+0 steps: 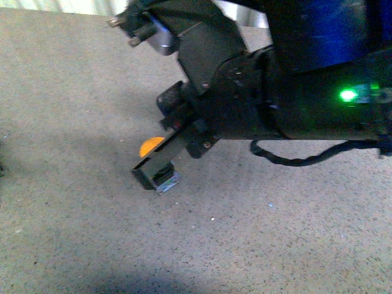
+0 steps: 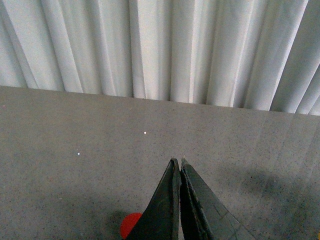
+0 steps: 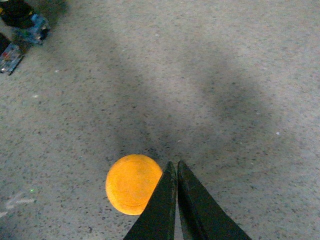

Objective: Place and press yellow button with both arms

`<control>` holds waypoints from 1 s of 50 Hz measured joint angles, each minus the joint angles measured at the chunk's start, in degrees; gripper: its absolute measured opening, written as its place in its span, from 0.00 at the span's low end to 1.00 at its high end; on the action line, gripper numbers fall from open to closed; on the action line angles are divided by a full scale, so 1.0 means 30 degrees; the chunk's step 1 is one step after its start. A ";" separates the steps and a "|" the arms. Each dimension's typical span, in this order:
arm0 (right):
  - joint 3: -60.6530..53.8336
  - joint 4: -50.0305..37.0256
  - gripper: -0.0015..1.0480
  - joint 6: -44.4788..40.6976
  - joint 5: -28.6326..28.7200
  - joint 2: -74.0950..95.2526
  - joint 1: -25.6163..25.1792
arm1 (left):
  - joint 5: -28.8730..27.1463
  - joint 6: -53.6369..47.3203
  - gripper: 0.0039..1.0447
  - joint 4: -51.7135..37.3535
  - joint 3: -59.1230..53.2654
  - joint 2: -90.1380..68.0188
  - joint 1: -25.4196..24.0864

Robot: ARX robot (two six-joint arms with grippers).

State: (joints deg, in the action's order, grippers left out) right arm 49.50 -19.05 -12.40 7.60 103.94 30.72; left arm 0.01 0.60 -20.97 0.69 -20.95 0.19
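Left gripper [image 2: 179, 165] and right gripper [image 3: 175, 166] are both clenched empty, and the button [image 1: 149, 147] only peeks out centre-left in front view, mostly blocked by an arm [image 1: 263, 98].

Right arm [image 1: 294, 92] comes in from the right side of the front view: big glossy black thing, green light on, cable looping under it. Its wrist is bent down and to the left, so the right claw [image 3: 174, 163] points downward at a moderate slant with its tips pinched together. Left claw [image 2: 177, 161] is pinched closed too, aimed out low and nearly level.
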 joint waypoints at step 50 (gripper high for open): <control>0.1654 0.2397 0.01 0.4306 0.1304 0.2302 0.0109 | -0.0015 -0.0007 0.01 0.6987 0.0007 0.6652 -0.0015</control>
State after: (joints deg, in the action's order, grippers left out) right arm 54.46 -11.86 0.51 11.51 110.85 31.05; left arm -0.03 0.58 -0.01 0.71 -0.99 0.14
